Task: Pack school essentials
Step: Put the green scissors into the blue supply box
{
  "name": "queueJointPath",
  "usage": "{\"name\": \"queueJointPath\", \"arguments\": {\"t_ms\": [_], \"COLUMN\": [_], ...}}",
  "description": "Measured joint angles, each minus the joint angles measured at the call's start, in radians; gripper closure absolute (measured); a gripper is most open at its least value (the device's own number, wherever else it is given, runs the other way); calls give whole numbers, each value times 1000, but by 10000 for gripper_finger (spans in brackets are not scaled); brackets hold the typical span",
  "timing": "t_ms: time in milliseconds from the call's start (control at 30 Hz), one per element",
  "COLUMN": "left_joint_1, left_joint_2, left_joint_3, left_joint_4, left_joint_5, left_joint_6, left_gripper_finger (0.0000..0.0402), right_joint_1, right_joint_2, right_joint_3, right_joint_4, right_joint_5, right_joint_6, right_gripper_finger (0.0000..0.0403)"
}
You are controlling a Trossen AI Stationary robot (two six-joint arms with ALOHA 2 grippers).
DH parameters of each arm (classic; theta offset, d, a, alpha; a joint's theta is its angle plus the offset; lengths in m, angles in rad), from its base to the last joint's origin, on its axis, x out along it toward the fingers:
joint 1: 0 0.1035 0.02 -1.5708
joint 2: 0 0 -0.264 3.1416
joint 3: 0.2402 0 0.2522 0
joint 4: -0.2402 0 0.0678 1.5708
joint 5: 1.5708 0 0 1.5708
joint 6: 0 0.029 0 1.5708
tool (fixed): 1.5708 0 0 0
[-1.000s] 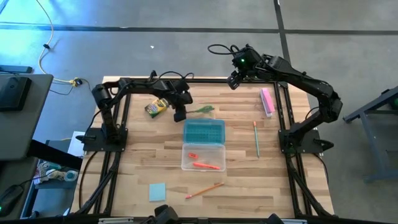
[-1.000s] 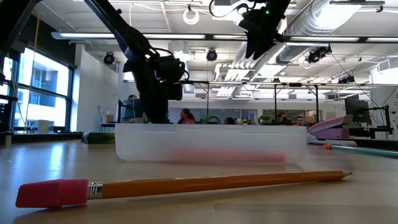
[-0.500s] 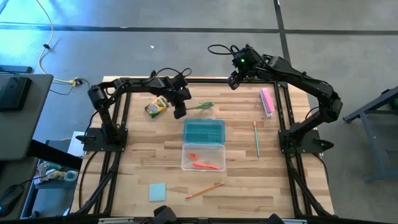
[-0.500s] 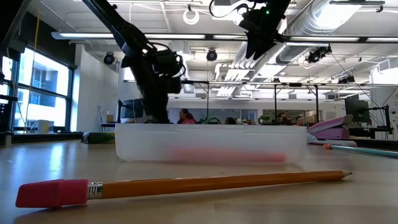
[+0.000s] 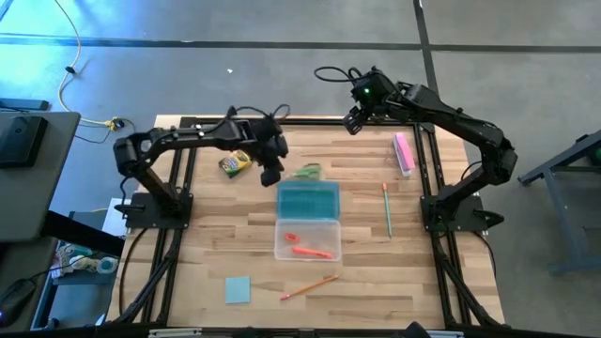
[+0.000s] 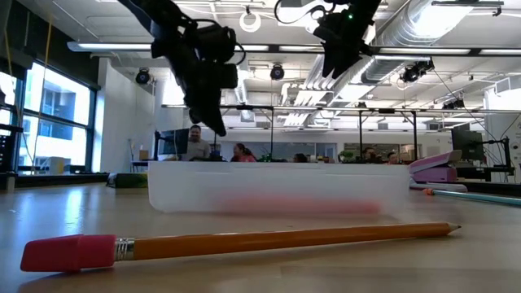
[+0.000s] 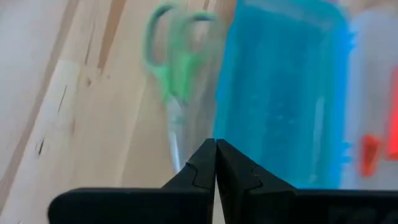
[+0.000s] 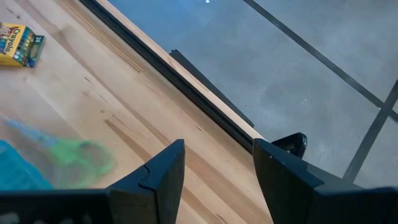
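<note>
Two items, by the look of it, sit in the clear case (image 5: 307,238) so far: an orange pen (image 5: 311,251) and a tiny red piece (image 5: 291,236). Your left gripper (image 5: 269,175) hangs above the desk (image 5: 216,244) with jaws clenched on nothing; the green-handled scissors (image 5: 307,171) lie just ahead of it, beside the teal lid (image 5: 308,198). Your right gripper (image 5: 354,120) waits released over the far edge. You still have the scissors, crayon box (image 5: 237,161), green pencil (image 5: 386,208), orange pencil (image 5: 309,286) and note pad (image 5: 238,289) to pack.
</note>
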Motion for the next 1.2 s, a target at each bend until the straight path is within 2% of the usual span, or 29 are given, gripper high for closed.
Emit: {"name": "queueJointPath", "arguments": {"t_ms": [200,433,633,767,833,900,1000,1200], "left_joint_1": [-28,9,52,72,83,88,98,94], "left_joint_2": [47,46,52,70,95,138,216,372], "left_joint_3": [-2,12,63,89,117,172,274,437], "left_joint_4": [14,202,322,510,554,543,418,172], "left_joint_5": [-129,-150,-143,-149,-172,-191,-190,-195], "left_joint_6": [28,-19,-14,-25,-47,-63,-60,-43], "left_gripper_finger": [401,391,337,287,267,255,251,269], "right_joint_1": [0,0,0,0,0,0,0,0], "right_joint_2": [0,0,0,0,0,0,0,0], "right_joint_3": [0,0,0,0,0,0,0,0], "right_joint_4": [-2,-5,-1,10,14,15,15,11], "right_joint_5": [-2,-3,14,31,31,31,31,31], "right_joint_6": [0,0,0,0,0,0,1,3], "right_gripper_finger": [222,222,222,222,222,222,222,222]}}
